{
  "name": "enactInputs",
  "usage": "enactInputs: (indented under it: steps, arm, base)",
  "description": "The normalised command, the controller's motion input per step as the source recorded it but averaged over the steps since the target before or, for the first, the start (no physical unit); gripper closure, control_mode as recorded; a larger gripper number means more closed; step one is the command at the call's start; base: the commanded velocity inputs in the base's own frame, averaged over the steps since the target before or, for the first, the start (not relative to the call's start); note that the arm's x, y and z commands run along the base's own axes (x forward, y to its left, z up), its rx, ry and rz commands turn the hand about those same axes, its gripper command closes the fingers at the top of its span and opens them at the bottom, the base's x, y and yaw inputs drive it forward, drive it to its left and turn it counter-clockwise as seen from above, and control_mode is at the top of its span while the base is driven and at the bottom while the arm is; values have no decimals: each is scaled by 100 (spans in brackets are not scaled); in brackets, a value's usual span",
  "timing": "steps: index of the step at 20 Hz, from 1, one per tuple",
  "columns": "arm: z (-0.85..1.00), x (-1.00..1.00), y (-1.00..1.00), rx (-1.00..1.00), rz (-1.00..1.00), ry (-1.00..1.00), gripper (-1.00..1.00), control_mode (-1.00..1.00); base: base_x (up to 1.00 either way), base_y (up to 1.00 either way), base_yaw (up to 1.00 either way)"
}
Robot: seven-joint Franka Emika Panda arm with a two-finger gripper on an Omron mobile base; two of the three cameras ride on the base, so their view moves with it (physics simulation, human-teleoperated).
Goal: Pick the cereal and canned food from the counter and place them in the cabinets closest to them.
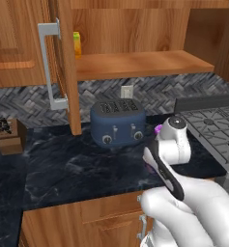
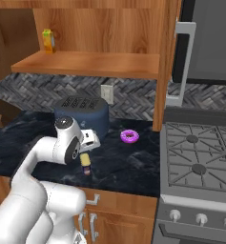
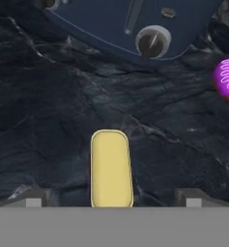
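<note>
The canned food (image 3: 111,169) stands on the dark marbled counter (image 3: 48,96) in front of the toaster, its yellow top facing the hand camera. In the right base view the canned food (image 2: 86,163) is a small piece right under the hand. My gripper (image 3: 113,200) hovers just above it, open, with one fingertip on each side of the can and nothing held. The gripper (image 2: 86,151) points down at the counter (image 2: 124,164). Above, the wooden cabinet (image 1: 135,65) stands open with its plank shelf (image 2: 86,62) bare in the middle. The cereal is out of view.
A blue toaster (image 1: 118,123) sits just behind the can. A purple donut (image 2: 129,137) lies to the right. The stove (image 2: 200,157) borders the counter on the right. A slim yellow container (image 1: 77,44) stands on the shelf. The open cabinet door (image 1: 65,62) hangs left of the toaster, and a knife block (image 1: 9,137) sits far left.
</note>
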Motion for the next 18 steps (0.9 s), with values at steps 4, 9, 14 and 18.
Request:
enactInputs:
  steps: [4,9,14,18]
  arm:
    - [-35,6,-1,-1,2,8,-100,-100]
    - [-31,0,0,-2,1,5,-100,-100]
    - [-38,0,0,0,1,4,-100,-100]
    - [-42,0,0,0,1,6,-100,-100]
  base:
    - [0,0,0]
    - [0,0,0]
    - [0,0,0]
    - [0,0,0]
